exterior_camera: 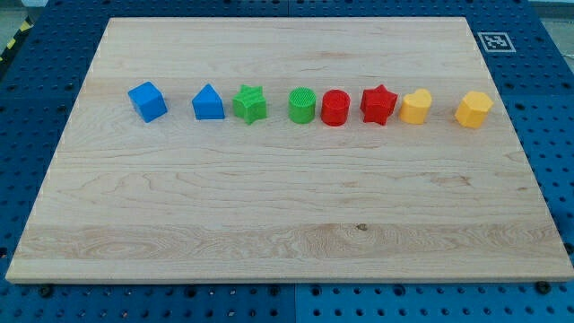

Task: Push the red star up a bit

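Wooden board [287, 197] with red star [378, 105] among a block row; my tip out of view, state unknowable.

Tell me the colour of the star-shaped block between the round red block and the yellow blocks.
Red star-shaped block, clearest in the camera view.

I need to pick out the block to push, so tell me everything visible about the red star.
The red star is a small, matte, plastic-looking block with blunt points, lying flat on the wooden board. It sits in the row between the red cylinder and the yellow heart, close to both; contact is unclear. My tip is not visible.
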Action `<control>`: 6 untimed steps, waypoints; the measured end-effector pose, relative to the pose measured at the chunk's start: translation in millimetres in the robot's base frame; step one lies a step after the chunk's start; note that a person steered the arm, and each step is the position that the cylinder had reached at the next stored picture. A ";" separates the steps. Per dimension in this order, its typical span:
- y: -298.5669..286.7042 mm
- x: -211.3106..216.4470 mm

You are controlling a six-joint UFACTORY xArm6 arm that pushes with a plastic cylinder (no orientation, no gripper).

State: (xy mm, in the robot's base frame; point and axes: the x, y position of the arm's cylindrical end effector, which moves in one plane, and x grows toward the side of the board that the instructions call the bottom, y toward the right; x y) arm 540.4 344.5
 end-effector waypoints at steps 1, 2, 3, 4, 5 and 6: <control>0.0 -0.4; 0.4 -6.7; -23.0 -59.9; -40.1 -86.3; -71.4 -87.3; -129.3 -89.4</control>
